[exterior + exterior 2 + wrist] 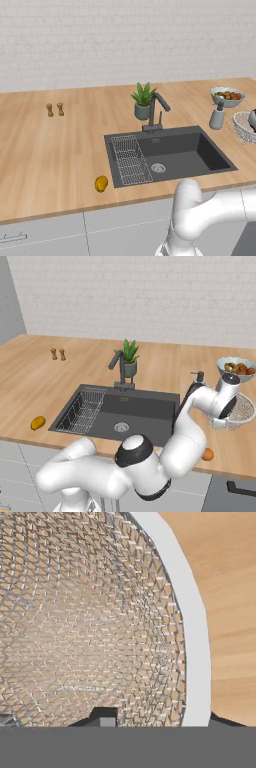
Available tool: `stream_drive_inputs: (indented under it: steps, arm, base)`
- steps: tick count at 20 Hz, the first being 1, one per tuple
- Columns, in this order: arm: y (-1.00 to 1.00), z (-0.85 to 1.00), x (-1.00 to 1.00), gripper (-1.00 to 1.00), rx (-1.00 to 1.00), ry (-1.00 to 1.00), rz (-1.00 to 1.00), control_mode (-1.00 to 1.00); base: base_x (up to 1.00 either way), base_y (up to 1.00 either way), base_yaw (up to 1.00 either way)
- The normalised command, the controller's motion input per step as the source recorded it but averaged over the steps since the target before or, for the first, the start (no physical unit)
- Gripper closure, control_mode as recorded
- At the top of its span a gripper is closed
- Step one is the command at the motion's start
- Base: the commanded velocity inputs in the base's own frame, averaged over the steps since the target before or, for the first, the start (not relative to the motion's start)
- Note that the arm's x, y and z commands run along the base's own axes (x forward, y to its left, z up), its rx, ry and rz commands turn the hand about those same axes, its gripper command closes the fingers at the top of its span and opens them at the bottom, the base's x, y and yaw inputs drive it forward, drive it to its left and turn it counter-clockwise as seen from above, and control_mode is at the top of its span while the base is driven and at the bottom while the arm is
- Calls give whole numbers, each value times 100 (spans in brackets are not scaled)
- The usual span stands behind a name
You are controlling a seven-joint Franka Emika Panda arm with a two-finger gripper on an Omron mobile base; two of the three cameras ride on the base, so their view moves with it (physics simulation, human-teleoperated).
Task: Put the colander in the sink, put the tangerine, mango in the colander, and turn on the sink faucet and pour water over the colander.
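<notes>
The round silvery-white wire-mesh colander (239,412) sits on the wooden counter at the right edge of the right base view, to the right of the dark grey recessed sink (135,412) and just below the blue-grey bowl of mixed fruit (236,369); in the hand view its mesh takes up the left and centre, its white rim (192,632) curving down the right; the white arm's two-finger gripper (160,724) is down at that rim, one dark tip inside the mesh and the other outside it, so the jaws seem to straddle the rim, but whether they have closed on it I cannot tell; the first step, getting the colander into the sink, looks to be in hand; next comes a firm pinch, a lift and a carry leftward into the basin; the yellow oval mango (101,183) lies at lower left of the left base view, the small orange tangerine (208,454) near the counter's front edge; the tall dark faucet (156,111) stands behind the basin.
</notes>
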Motion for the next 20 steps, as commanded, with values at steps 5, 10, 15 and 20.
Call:
stream_drive_inputs:
  steps: [5,10,15,20]
  arm:
    - [50,-21,-2,100,3,-23,5,-100]
    - [60,0,3,100,0,-27,25,-100]
    - [53,62,-2,100,0,-52,34,-100]
    - [62,98,-38,100,-5,-21,39,-100]
  base:
    - [0,0,0]
    - [0,0,0]
    - [0,0,0]
    - [0,0,0]
